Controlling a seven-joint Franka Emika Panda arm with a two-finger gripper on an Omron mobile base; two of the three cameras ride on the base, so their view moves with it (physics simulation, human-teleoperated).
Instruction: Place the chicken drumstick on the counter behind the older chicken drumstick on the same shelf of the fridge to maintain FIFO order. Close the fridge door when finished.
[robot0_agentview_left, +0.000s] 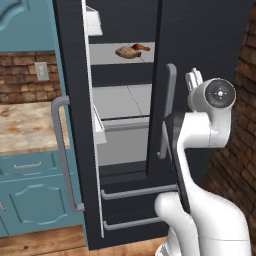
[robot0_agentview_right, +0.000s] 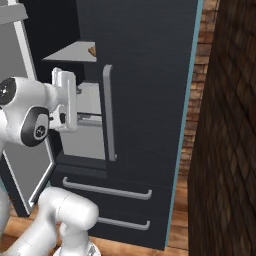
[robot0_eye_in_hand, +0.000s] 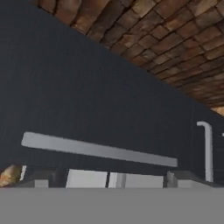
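Orange-brown and pale tan, the two drumsticks (robot0_agentview_left: 140, 47) (robot0_agentview_left: 127, 52) are lying together on the fridge shelf (robot0_agentview_left: 107, 53) — the placing looks done, closing is in hand. With its claw (robot0_agentview_right: 64, 100) standing wide and empty, the arm is hanging before the fridge; next it needs to get behind the open door (robot0_agentview_left: 75, 125) and push it shut.

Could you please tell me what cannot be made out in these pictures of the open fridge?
- Left base view: the chicken drumstick and the older chicken drumstick lie together on the shelf, too small to tell whether they touch.
- Right base view: the closed right door hides all but a tan sliver.
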